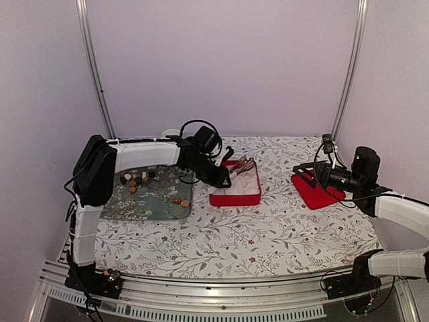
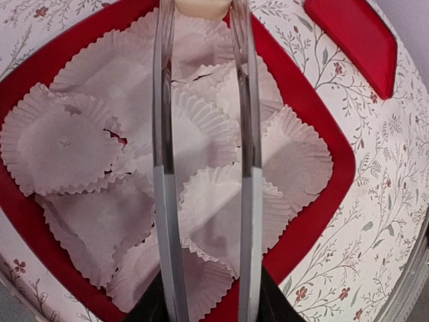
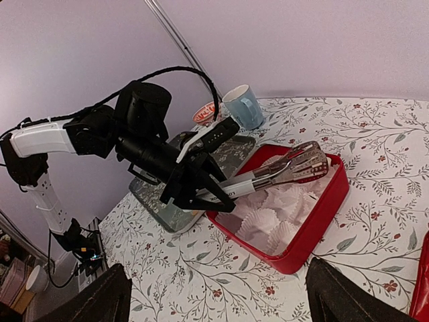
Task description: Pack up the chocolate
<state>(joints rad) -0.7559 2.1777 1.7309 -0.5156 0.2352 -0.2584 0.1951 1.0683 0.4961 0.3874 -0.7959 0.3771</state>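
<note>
Several small brown, tan and whitish chocolate lumps [image 1: 134, 180] lie on a grey-green tray [image 1: 154, 204] at the left. The red square box [image 1: 234, 198] beside the tray holds white paper cups [image 2: 74, 141]. My left gripper [image 1: 224, 176] is shut on metal tongs [image 2: 163, 168] that reach over the box [image 3: 322, 215]. A whitish lump [image 2: 201, 5] sits between the tong tips. My right gripper [image 1: 305, 173] is open and empty, above the red lid [image 1: 320, 194] at the right.
A light blue mug [image 3: 242, 106] stands behind the tray, near the back wall. The lid also shows in the left wrist view [image 2: 355, 33]. The floral cloth [image 1: 268, 235] covers the table in front of the box.
</note>
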